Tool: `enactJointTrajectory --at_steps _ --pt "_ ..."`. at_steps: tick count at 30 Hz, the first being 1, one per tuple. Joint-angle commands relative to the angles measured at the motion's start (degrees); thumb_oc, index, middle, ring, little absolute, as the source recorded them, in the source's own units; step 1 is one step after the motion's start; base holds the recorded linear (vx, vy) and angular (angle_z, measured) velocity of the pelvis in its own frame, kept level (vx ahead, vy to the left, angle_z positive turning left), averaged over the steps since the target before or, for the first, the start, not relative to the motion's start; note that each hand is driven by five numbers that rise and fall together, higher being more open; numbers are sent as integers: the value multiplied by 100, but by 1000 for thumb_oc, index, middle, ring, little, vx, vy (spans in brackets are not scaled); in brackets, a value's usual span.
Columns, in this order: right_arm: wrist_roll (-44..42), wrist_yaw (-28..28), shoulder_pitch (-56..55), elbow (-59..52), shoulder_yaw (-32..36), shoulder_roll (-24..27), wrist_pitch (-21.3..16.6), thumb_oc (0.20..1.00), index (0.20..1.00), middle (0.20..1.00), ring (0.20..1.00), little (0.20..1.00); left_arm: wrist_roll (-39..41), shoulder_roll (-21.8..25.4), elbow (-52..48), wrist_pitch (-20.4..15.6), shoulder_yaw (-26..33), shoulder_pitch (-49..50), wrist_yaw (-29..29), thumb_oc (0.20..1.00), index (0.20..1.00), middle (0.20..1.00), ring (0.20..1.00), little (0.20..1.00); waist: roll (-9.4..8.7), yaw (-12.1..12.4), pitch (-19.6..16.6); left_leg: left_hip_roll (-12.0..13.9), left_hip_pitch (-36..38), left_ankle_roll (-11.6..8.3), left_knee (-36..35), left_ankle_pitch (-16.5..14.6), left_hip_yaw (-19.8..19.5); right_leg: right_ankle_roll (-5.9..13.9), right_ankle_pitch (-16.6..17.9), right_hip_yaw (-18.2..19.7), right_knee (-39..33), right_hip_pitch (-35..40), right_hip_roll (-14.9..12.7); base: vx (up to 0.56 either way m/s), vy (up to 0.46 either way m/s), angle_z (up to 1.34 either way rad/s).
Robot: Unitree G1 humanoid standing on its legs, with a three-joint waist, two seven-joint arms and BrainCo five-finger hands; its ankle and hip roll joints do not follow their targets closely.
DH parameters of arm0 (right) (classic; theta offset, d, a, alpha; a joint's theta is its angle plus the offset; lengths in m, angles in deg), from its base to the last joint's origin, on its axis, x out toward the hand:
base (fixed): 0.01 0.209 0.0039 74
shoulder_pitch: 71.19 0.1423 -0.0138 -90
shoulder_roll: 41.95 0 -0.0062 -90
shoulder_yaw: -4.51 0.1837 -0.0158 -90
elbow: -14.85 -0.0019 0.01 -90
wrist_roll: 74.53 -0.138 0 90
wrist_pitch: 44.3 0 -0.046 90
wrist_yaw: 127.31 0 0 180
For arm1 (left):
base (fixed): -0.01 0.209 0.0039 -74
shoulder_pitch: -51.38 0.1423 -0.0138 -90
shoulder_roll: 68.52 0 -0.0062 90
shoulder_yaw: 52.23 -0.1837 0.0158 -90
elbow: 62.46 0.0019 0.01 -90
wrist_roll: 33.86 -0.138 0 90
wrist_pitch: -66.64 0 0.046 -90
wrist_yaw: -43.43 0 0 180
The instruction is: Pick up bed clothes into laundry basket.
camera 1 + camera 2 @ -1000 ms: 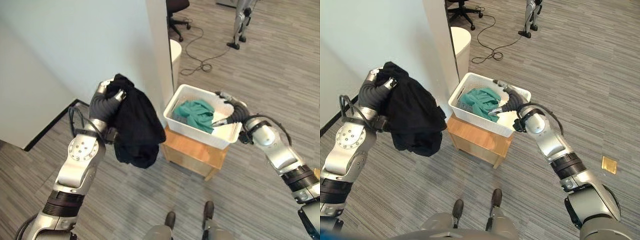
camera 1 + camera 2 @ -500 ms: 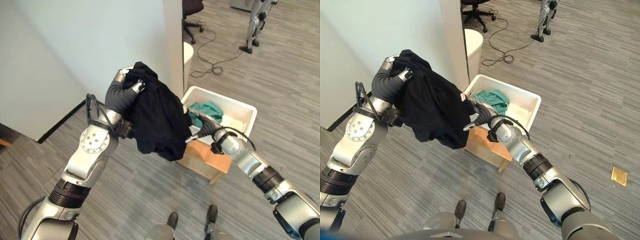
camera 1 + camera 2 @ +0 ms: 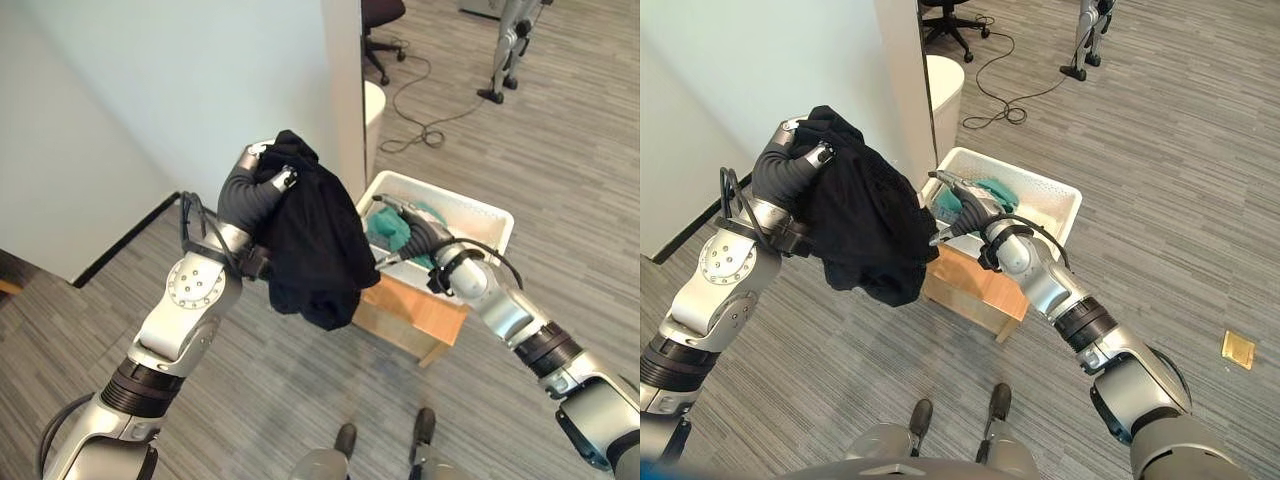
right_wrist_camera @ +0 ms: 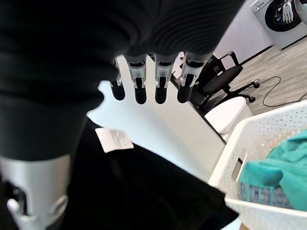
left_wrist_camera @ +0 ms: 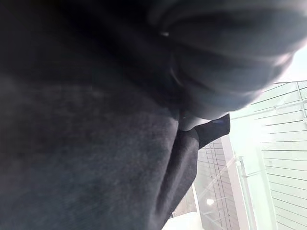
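— Where's the bunched black cloth garment (image 3: 308,238)?

— Held aloft, the left hand (image 3: 255,184) clenched round its top, just beside the white perforated plastic laundry basket (image 3: 1048,201) (teal cloth (image 3: 990,190) inside) on a low wooden stand (image 3: 978,285).

— The right hand (image 3: 965,203)?

— Fingers (image 4: 139,82) straight, empty, over the basket's near rim.

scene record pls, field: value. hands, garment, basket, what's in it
left robot hand: raised, fingers curled round the black garment
black garment: hanging beside the basket, not in it
right robot hand: fingers straight, reaching toward the garment, above the basket's near corner
laundry basket: white, perforated, on a wooden stand
basket contents: teal cloth
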Motion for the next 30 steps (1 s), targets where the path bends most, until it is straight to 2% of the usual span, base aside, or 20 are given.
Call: enactJointTrajectory --at_steps 1,12,13,14,16,17,18,20,25,30 --pt "-898 -17 1022 -466 62 9 -256 1000 1000 1000 1000 1000 262 166 225 -465 -178 -764 -21 200 200 200 200 200 -35 128 -281 -52 -152 -19 -422 586 -166 556 -673 -227 81 774 -217 0 0 0" --pt "-1672 -121 1499 -978 120 -53 -321 1000 1000 1000 1000 1000 143 -177 18 -350 -489 -1246 34 200 200 200 200 200 -83 81 -287 -32 -148 -25 -422 571 -99 548 -656 -210 81 761 -210 3 2 -2" --pt "-1697 8 1892 -284 -238 -648 -537 1000 1000 1000 1000 1000 143 -497 63 -354 -820 -1447 29 200 200 200 200 200 -72 180 -283 -49 -151 -21 -422 579 -145 542 -658 -248 81 776 -218 0 0 0" --pt "-1727 116 2319 -165 -271 -889 -272 1000 1000 1000 1000 1000 221 -440 70 -393 -916 -1611 34 200 200 200 200 200 -70 233 -300 -60 -186 -29 -422 600 -182 539 -666 -274 81 763 -217 0 0 0" --pt "-1722 101 2540 -141 -426 -955 -247 1000 1000 1000 1000 1000 262 -416 148 -457 -977 -1819 -46 200 200 200 200 200 -84 255 -285 -77 -217 -29 -422 623 -237 531 -644 -266 81 732 -212 -15 -4 4" --pt "-1729 66 2282 776 -696 -1177 -309 1000 1000 1000 1000 1000 293 -602 149 -428 -1068 -1833 -58 200 200 200 200 200 -76 312 -246 -84 -232 -29 -422 635 -264 527 -637 -282 81 733 -211 -22 -12 21" --pt "-1584 66 2084 940 -815 -1287 -268 1000 1000 1000 1000 1000 308 -628 13 -465 -1112 -1837 -72 200 200 200 200 200 -64 353 -237 -92 -266 -24 -422 650 -297 524 -641 -302 81 722 -209 -21 -14 23" --pt "-1443 -183 1710 818 -842 -1377 -179 1000 1000 1000 1000 1000 340 -598 -64 -466 -1097 -1881 -27 200 200 200 200 200 -59 397 -204 -95 -291 -7 -422 663 -324 522 -645 -326 81 715 -202 -7 -8 19" --pt "-1819 -255 1420 1105 -823 -1714 -233 1000 1000 1000 1000 1000 379 -716 -47 -532 -1174 -1920 -33 200 200 200 200 200 -59 463 -180 -112 -295 9 -422 667 -366 523 -658 -361 81 726 -207 0 1 1" --pt "-1853 -386 1197 1169 -968 -1768 -252 1000 1000 1000 1000 1000 361 -732 -112 -592 -1255 -2068 -7 200 200 200 200 200 -68 465 -185 -128 -315 9 -422 679 -402 523 -667 -389 81 729 -213 0 0 0"
